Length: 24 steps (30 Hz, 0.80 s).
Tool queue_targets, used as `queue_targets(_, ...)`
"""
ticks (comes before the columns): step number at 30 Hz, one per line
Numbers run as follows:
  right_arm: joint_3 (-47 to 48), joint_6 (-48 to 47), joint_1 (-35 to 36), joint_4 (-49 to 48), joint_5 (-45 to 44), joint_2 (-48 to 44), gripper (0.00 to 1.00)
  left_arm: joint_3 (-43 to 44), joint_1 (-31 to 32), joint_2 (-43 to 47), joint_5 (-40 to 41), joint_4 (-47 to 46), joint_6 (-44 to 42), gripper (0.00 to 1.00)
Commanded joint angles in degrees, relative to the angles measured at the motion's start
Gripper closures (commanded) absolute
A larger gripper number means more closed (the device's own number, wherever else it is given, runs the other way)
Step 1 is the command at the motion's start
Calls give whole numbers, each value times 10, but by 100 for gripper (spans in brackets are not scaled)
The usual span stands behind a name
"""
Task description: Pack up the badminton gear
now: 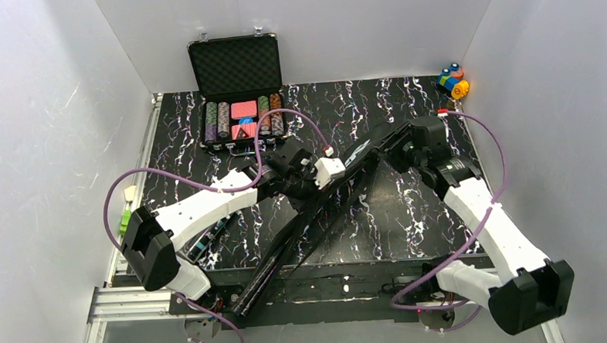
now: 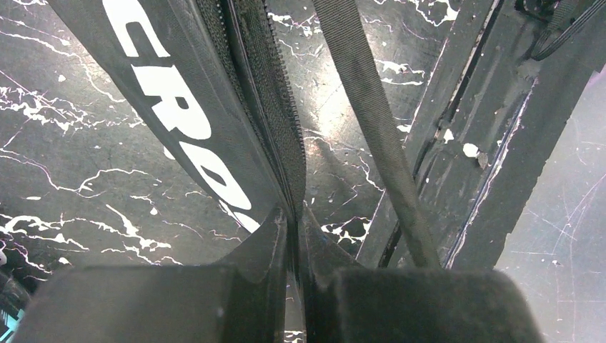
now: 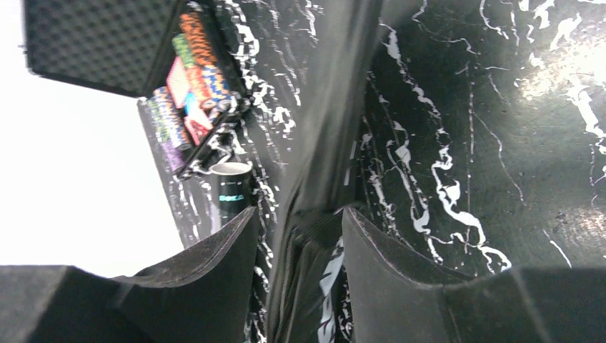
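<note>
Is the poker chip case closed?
No. In the top view the case stands with its lid raised, rows of chips showing inside.

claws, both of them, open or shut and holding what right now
Left claw: shut on the zipper edge of the black racket-shaped bag lettered in white.
Right claw: part open around the same bag; grip cannot be told.

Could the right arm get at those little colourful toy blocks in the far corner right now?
Probably not right away. The right gripper sits around the black bag, which it would have to leave first. Otherwise the tabletop between it and the toy blocks looks clear.
</note>
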State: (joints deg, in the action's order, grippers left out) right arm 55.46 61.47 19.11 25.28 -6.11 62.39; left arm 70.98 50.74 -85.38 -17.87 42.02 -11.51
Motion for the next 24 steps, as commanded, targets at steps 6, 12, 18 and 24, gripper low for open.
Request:
queue_targets(6,24,5,48,3,7,-73,45,14,-5,37,-22,-21,1,100)
queue_targets(12,6,31,116,-22,10,-41,45,17,-8,35,-25,-20,2,100)
queue_targets(18,-12,40,118,-38,3,-21,45,21,-11,40,-28,-16,2,100)
queue_targets(24,-22,45,113,-47,-14,-8,44,23,-13,44,-32,-13,3,100)
